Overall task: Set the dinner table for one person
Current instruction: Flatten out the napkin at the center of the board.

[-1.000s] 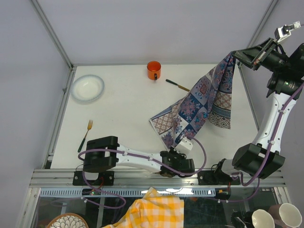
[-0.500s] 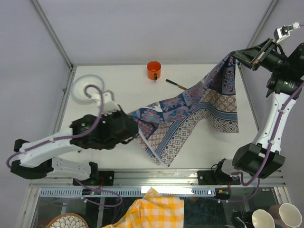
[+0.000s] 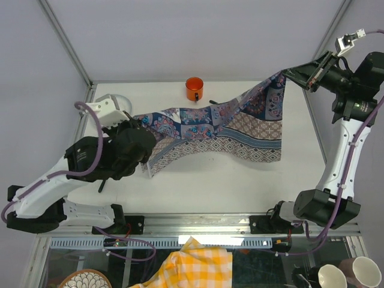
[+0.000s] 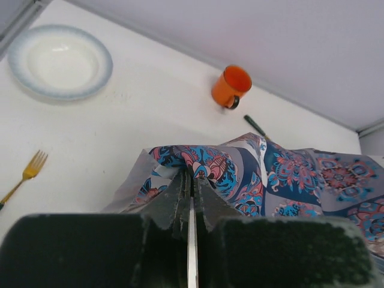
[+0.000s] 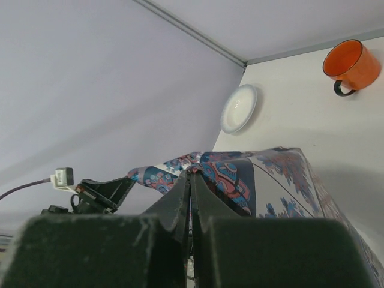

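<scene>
Left gripper (image 3: 140,123) is swinging toward frame left, stretching the cloth (image 3: 228,123) above the table (image 3: 198,186). It and the right gripper (image 3: 287,73) are both clamping cloth corners. Laying it flat is still pending.

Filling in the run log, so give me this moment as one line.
left tool: shut on cloth corner | right tool: shut on other corner | cloth: stretched over table | mug, plate, fork: untouched

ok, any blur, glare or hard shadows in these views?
Top external: even light, no glare, soft shadow under the cloth on the table. Left wrist: jaws dark and soft up close, mug and plate sharp. Right wrist: same near blur, faint cloth shadow.
</scene>
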You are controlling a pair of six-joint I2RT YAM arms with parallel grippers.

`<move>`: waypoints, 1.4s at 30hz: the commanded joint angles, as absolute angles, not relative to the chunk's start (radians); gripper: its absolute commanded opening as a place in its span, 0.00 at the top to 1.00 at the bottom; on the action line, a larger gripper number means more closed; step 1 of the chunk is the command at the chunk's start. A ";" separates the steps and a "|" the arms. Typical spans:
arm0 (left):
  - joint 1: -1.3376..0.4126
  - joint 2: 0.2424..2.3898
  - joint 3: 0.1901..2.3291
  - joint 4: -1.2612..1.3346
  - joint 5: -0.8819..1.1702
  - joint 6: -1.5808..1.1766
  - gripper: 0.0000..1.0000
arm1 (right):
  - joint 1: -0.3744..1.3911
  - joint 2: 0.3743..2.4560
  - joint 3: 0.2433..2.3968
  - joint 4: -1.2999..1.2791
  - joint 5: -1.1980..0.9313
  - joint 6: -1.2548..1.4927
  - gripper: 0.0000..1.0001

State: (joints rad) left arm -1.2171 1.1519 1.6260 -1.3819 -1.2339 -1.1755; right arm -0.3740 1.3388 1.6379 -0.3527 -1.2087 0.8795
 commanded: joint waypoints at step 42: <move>-1.353 0.922 1.365 0.502 -1.639 0.614 1.00 | -0.311 1.241 1.958 -0.834 -0.681 0.593 1.00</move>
State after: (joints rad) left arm -1.3430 0.8539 1.1927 0.5495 -1.6100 0.6197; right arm -0.3138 1.1004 1.7538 -0.8902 -0.6422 0.5816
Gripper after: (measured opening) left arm 0.011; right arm 0.004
